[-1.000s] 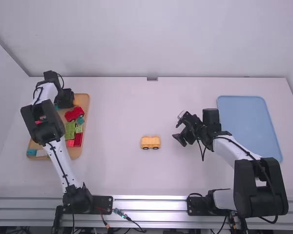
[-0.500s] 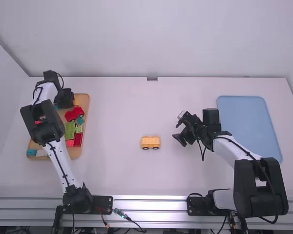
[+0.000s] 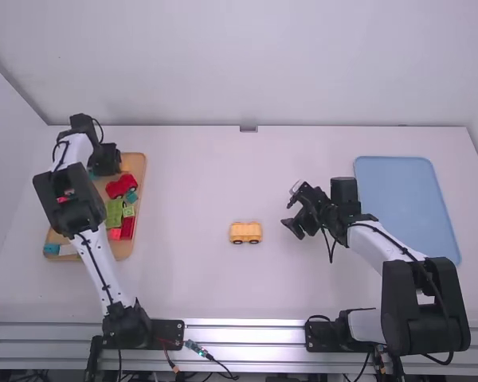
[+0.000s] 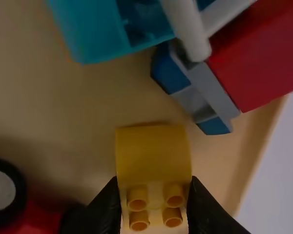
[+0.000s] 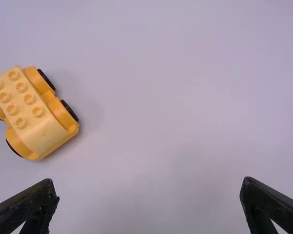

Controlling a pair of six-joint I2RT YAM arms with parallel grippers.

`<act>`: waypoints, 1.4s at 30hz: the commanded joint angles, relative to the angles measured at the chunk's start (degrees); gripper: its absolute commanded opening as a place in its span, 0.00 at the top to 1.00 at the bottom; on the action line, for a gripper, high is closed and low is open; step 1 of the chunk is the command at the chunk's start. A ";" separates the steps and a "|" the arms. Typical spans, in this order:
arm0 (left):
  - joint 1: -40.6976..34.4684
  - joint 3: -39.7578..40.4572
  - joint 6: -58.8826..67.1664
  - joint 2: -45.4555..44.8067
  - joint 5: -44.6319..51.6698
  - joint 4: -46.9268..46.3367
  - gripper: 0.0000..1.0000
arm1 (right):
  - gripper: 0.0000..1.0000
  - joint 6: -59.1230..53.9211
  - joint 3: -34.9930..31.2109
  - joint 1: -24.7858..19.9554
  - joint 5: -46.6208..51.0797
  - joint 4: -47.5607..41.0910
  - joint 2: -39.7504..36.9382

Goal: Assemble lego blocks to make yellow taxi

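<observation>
Over the far end of the wooden tray, my left gripper (image 3: 105, 161) is low among the blocks. The left wrist view has the left gripper (image 4: 154, 200) shut on a yellow curved block (image 4: 154, 153) with round studs. A yellow wheeled base (image 3: 245, 232) stands on the table near the middle. To its right, my right gripper (image 3: 296, 219) is held above the table. In the right wrist view the right gripper (image 5: 150, 192) is open and holds nothing, with the yellow wheeled base (image 5: 34, 113) off to one side, its studs facing up.
The wooden tray (image 3: 140, 179) holds a red car (image 3: 121, 186), green blocks (image 3: 115, 212) and several others. Close to the held block are a teal block (image 4: 95, 29) and a red block (image 4: 263, 53). A blue tray (image 3: 406, 207) lies at the right.
The left arm's wrist has risen very slightly. The right arm and the yellow wheeled base have not moved.
</observation>
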 commanded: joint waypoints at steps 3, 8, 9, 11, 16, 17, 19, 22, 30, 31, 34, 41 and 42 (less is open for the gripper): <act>0.00 7.67 3.57 -1.18 0.70 -5.01 0.80 | 0.01 0.24 0.96 -0.02 -0.28 -0.22 -0.88; -0.02 17.00 10.87 -1.18 0.31 -13.77 0.84 | 0.01 0.24 0.96 0.09 -0.31 -0.20 -0.88; -0.07 20.26 15.32 -1.18 0.46 -16.87 0.98 | 0.01 0.20 0.96 0.00 -0.31 -0.15 -0.88; -0.44 23.34 19.08 -1.18 0.48 -20.35 0.98 | 0.01 0.04 0.96 -0.04 -0.35 -0.11 -0.88; -2.75 31.01 27.89 -1.18 -5.20 -29.31 0.99 | 0.01 0.04 0.96 0.02 -0.35 0.02 -0.88; -3.65 32.59 31.02 -1.18 -6.01 -30.69 0.98 | 0.01 0.07 0.96 -0.02 -0.52 0.02 -0.88; -5.35 34.36 34.95 -1.20 -5.95 -32.20 0.99 | 0.01 0.07 0.96 0.00 -0.50 0.00 -0.88; -8.20 35.60 37.20 -1.20 -6.67 -34.03 0.98 | 0.01 0.07 0.96 0.09 -0.50 0.00 -0.88; -17.51 35.36 41.05 -1.99 -16.31 -35.67 0.99 | 0.01 0.24 0.96 -0.02 -0.52 -0.24 -0.88; -18.95 35.34 40.77 -2.54 -18.38 -35.63 0.98 | 0.01 0.24 0.96 0.00 -0.46 -0.22 -0.88; -20.92 35.34 41.33 -3.61 -20.63 -35.08 0.98 | 0.01 0.24 0.96 0.00 -0.52 -0.24 -0.88; -24.76 31.15 42.45 -5.03 -18.36 -32.50 0.98 | 0.01 0.24 0.96 0.00 -0.44 -0.22 -0.88; -25.27 29.57 43.15 -5.64 -18.62 -31.39 0.98 | 0.01 0.22 0.96 -0.02 -0.46 -0.24 -0.88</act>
